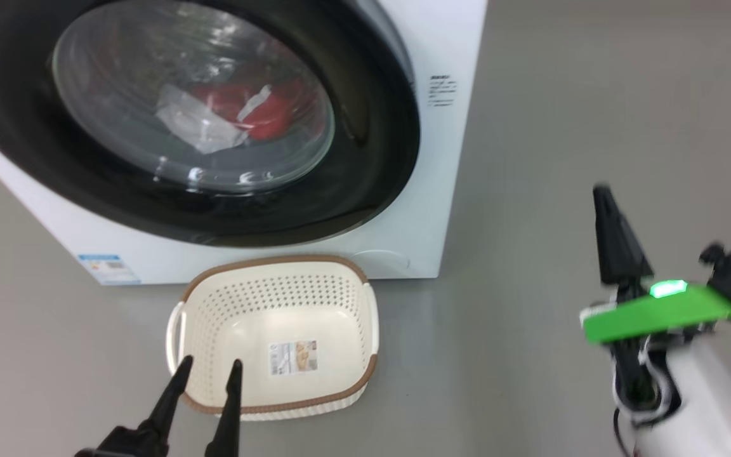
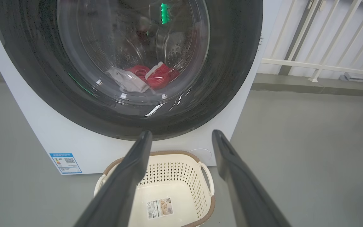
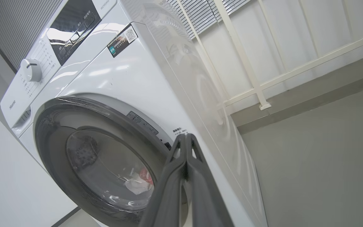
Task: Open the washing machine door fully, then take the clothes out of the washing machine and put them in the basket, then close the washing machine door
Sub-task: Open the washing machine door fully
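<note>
The washing machine door (image 1: 365, 158) is slightly ajar over the clothes (image 1: 257, 111), with the basket (image 1: 276, 260) on the floor (image 1: 499, 393) just below to receive them; left gripper (image 1: 210, 365) spread wide by the basket, right gripper (image 1: 603, 193) pinched together on nothing, probably to hook the door's edge.

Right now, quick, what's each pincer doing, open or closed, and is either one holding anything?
Left pincer: open, holding nothing.
Right pincer: closed, fingers pressed together, holding nothing.

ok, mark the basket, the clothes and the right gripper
basket (image 1: 264, 295): head view, perforated back wall.
clothes (image 2: 162, 76): left wrist view, middle of the red fabric.
right gripper (image 3: 186, 136): right wrist view, shut fingertips.
</note>
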{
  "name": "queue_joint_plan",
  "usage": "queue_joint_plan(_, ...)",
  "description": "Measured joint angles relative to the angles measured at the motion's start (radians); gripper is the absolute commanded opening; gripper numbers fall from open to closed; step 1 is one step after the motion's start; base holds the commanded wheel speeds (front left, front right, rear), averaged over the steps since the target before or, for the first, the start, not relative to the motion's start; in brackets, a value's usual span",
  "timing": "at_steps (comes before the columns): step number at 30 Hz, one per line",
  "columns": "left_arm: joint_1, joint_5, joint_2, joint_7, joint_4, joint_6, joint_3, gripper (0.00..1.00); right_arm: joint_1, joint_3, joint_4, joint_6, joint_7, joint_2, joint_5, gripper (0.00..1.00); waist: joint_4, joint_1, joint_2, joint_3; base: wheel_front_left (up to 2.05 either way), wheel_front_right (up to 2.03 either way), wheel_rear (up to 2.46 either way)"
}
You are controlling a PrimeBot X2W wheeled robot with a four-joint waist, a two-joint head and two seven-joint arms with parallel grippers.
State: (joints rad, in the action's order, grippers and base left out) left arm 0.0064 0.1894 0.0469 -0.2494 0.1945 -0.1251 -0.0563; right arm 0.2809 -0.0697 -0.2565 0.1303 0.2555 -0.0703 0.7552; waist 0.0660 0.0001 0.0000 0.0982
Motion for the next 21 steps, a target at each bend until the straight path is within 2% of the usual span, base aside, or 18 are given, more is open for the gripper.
queue_joint_plan(11,-0.041,0.030,-0.002,0.000,0.001,0.000,-0.073,1.00,0.275,-0.143,-0.124,0.000,-0.012,-0.130,0.183,0.00,0.085,0.0000,0.0000,0.071,0.00,0.00,0.00)
queue_joint_plan(21,-0.096,0.060,-0.003,0.000,0.003,0.000,-0.104,1.00,0.476,-0.251,-0.129,0.000,-0.173,-0.226,0.489,0.00,0.152,0.0000,0.0000,0.152,0.00,0.00,0.00)
